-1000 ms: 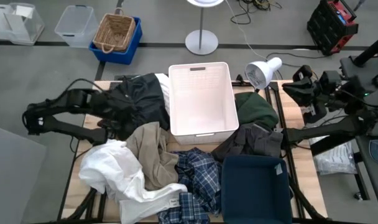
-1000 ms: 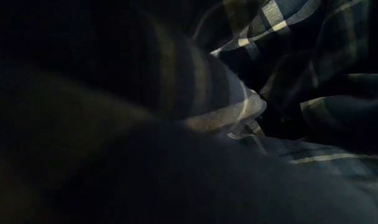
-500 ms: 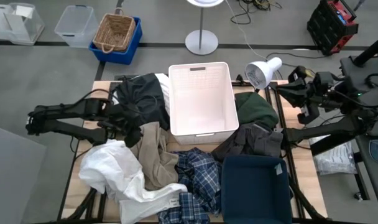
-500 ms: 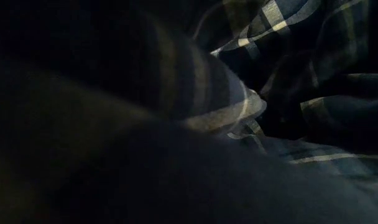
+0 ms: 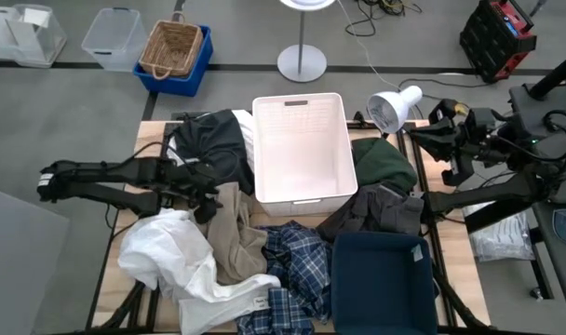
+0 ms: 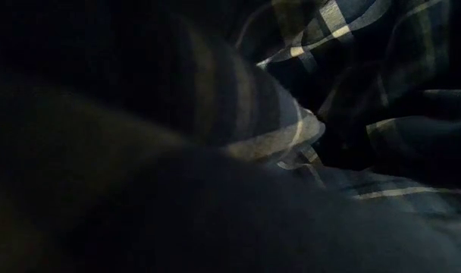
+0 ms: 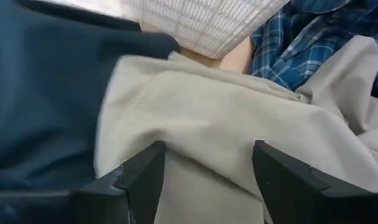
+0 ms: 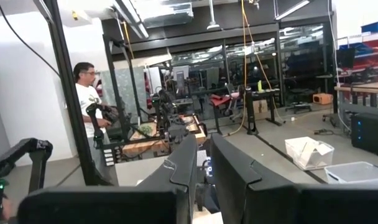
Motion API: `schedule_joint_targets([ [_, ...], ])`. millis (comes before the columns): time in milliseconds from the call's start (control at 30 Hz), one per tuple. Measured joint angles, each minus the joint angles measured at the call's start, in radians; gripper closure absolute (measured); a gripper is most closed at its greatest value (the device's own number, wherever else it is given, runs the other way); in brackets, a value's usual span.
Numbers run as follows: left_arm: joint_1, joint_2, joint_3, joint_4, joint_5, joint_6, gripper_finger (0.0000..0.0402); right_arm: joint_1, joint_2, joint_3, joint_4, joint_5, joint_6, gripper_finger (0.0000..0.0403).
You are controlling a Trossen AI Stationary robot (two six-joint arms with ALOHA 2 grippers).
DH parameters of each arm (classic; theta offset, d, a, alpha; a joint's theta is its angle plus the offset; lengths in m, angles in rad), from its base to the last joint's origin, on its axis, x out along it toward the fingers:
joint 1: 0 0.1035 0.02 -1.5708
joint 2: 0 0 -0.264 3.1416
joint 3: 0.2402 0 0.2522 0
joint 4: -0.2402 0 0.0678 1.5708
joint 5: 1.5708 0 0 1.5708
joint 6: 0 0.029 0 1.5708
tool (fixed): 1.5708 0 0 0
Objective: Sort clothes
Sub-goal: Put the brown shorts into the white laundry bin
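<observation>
The tan garment (image 7: 239, 124), limp and light between the black piece (image 5: 208, 140) and plaid shirt (image 5: 297, 256), should bunch easily, so the left gripper (image 7: 207, 180), fingers spread above it, could pinch a raised fold (right gripper (image 8: 201, 174) pressed together, idle).

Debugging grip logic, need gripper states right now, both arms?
Left gripper: open, empty, over the tan garment.
Right gripper: shut, empty, raised over the table's right side.
</observation>
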Motion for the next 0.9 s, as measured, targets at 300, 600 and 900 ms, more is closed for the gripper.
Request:
schedule_joint_targets([
  [300, -0.001, 0.003, -0.094, 0.078, 0.020, -0.053, 0.0307, 0.000, 0.006, 0.000, -0.034, 0.000, -0.013, 0.0364],
  [600, -0.017, 0.002, 0.094, -0.008, 0.022, -0.018, 0.0400, 0.000, 0.010, 0.000, -0.053, 0.000, -0.043, 0.0364],
  [900, -0.069, 0.002, 0.572, -0.217, -0.009, -0.013, 0.0401, 0.000, 0.010, 0.000, -0.053, 0.000, -0.079, 0.0364],
])
